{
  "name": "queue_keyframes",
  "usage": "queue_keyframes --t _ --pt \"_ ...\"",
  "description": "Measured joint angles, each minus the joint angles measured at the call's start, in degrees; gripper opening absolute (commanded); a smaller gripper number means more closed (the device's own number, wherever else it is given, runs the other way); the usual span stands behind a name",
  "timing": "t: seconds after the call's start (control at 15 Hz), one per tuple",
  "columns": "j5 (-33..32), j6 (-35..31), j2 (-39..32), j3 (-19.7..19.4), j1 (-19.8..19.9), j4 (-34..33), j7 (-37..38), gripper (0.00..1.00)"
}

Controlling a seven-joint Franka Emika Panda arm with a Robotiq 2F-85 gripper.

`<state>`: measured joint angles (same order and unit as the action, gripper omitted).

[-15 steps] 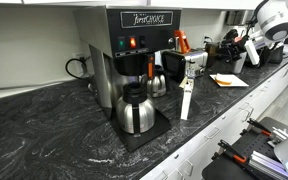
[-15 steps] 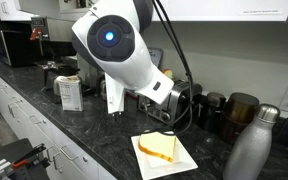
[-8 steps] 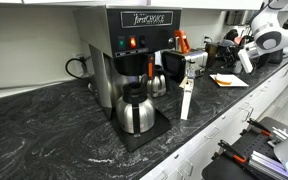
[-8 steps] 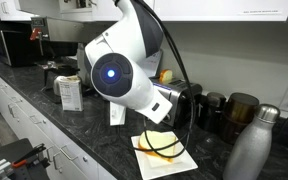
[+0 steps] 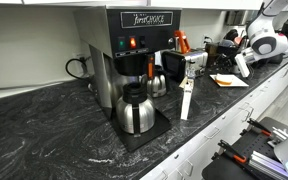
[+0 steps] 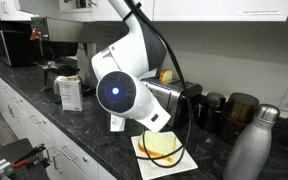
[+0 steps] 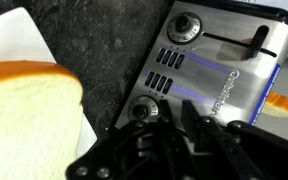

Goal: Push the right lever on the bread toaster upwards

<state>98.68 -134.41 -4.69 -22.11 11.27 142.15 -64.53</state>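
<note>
The bread toaster [image 7: 219, 70] is a chrome box that fills the upper right of the wrist view, with two round knobs and dark vents on its face. One lever [image 7: 256, 40] sits in a slot near the top; I cannot tell whether it is the right one. My gripper [image 7: 176, 118] comes in from the bottom, hovering just over the toaster's face beside the lower knob [image 7: 144, 108]. Its fingers stand almost together with nothing between them. In an exterior view the robot's wrist [image 6: 119, 95] hides part of the toaster.
A bread slice [image 7: 24, 110] lies on a white plate [image 6: 184, 160] right beside the toaster. A steel bottle [image 6: 249, 145] and dark canisters [image 6: 224, 110] stand nearby. Further along the black counter are a coffee brewer [image 5: 134, 45], its carafe [image 5: 134, 110] and a white carton [image 5: 187, 95].
The arm has swung down toward the toaster and the bread plate. The jaws have gone from wide apart to nearly together.
</note>
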Motion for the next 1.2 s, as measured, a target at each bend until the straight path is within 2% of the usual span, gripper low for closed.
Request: queue_keyframes --t 0.73,1.2 --pt "0.0 4.21 -7.85 0.68 2.0 -7.18 -0.02 0.0" --pt "0.18 4.56 -12.35 1.52 2.35 -9.95 -0.02 0.0"
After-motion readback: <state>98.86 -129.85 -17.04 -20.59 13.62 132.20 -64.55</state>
